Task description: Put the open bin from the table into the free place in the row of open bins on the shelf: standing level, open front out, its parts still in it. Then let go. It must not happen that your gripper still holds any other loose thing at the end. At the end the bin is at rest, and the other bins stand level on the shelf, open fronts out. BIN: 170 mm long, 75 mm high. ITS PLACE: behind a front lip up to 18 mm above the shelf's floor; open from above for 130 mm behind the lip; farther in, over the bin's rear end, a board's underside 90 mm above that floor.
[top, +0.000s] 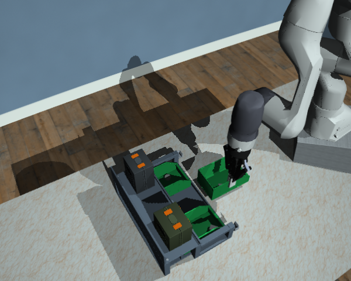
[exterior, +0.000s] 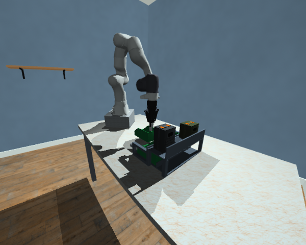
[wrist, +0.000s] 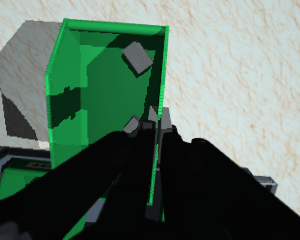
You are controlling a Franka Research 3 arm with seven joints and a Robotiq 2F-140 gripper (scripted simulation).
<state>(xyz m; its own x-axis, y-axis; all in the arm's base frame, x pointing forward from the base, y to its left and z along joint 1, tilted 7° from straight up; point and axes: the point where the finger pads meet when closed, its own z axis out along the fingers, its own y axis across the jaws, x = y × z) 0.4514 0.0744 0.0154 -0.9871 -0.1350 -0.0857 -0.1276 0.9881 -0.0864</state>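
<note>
My gripper [top: 231, 182] [exterior: 151, 128] [wrist: 158, 119] is shut on one side wall of the green open bin [top: 205, 185] [exterior: 145, 136] [wrist: 102, 75]. The bin hangs above the table beside the shelf's front, looking roughly level, its open front away from the shelf. Grey parts lie in it, one block [wrist: 137, 59] near the front and another [wrist: 132, 123] near the fingers. The bin's rear end is partly hidden by the gripper in the wrist view. On the shelf [top: 189, 193] [exterior: 184, 144], a free place lies between the far green bin [top: 179, 188] and the near green bin [top: 206, 223].
A dark grey case [top: 139, 174] [exterior: 163, 137] and an olive case [top: 172, 226] [exterior: 188, 129] stand on the shelf's rear board, behind the row. The shelf's end rails [top: 215, 233] rise beside the outer bins. The robot's base block [top: 323, 154] [exterior: 117, 121] stands beyond the held bin.
</note>
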